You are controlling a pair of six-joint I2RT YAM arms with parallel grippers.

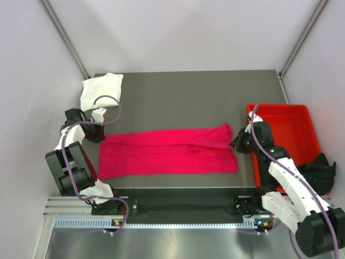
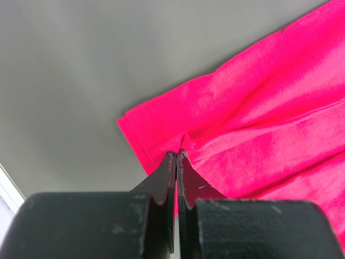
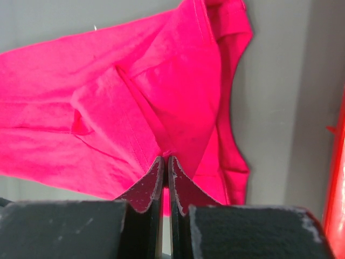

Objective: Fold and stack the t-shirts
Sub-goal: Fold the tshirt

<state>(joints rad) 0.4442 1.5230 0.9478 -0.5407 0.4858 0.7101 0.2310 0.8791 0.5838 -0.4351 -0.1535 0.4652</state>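
One grey table [image 1: 188, 91] carries a pink shirt [image 1: 167, 154] stretched into a long band across its near half. To the right sits a red bin [image 1: 291, 129], with a black shirt [image 1: 321, 170] bunched at its near right corner. A white shirt [image 1: 99, 89] lies folded at the far left corner. The left gripper [image 2: 177, 157] and right gripper [image 3: 165, 159] each pinch an opposite end of the pink shirt, fingers pressed together on the cloth

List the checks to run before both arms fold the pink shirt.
1. Grip of left end effector on pink shirt edge: ok.
2. Grip of right end effector on its other end: ok.
3. Cloth lying smooth: not ok, creased at the right end.
4. Gap to white shirt: ok.
5. Gap to red bin: ok.
6. Every layer pinched: cannot tell.
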